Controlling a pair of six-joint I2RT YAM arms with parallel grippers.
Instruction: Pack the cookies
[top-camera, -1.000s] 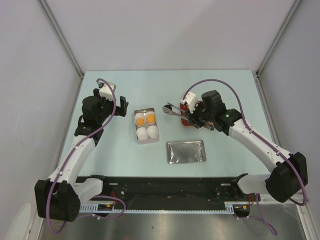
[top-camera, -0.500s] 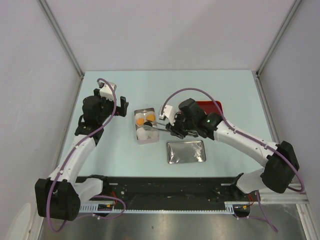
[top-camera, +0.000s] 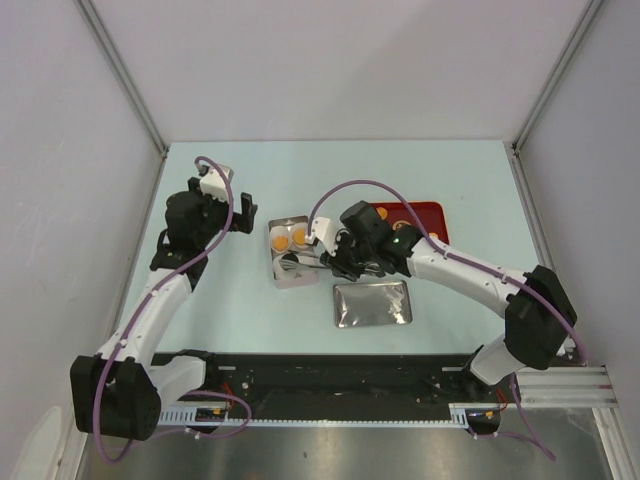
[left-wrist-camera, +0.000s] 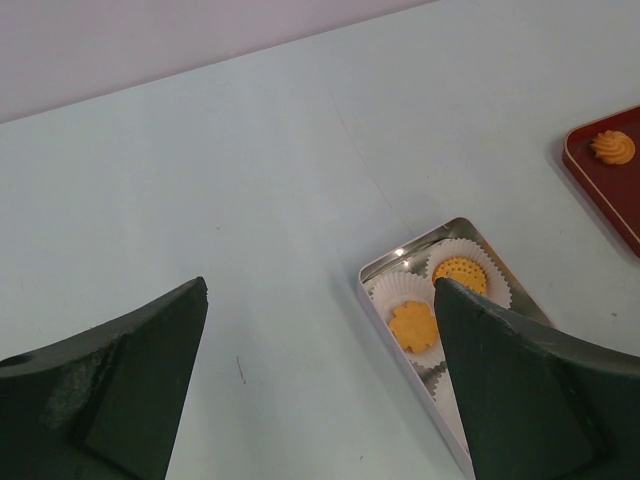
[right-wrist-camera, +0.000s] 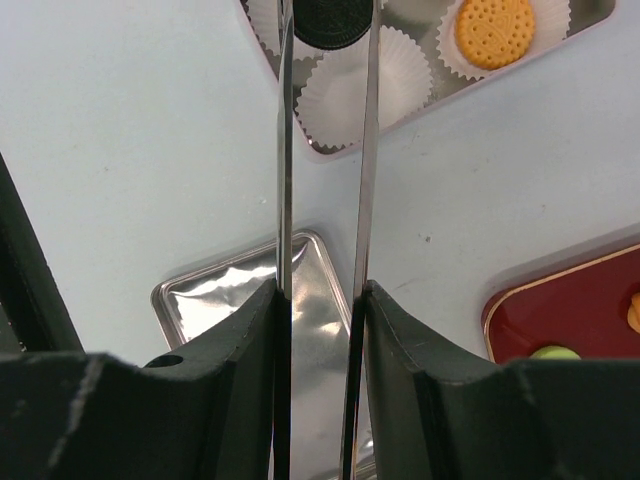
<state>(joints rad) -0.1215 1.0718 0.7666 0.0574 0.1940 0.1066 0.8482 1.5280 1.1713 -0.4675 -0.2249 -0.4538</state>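
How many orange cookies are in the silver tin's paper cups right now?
2: a round dotted orange cookie and a flower-shaped orange cookie, side by side in the rectangular silver tin's far cups. The metal tongs partly hide the near cups.

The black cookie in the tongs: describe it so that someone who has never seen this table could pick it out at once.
On the pale green table, find the small rectangular silver tin lined with white paper cups. Over it the right claw holds thin metal tongs, pinching a round cookie at their tips. It is black, unlike the two orange cookies in the tin.
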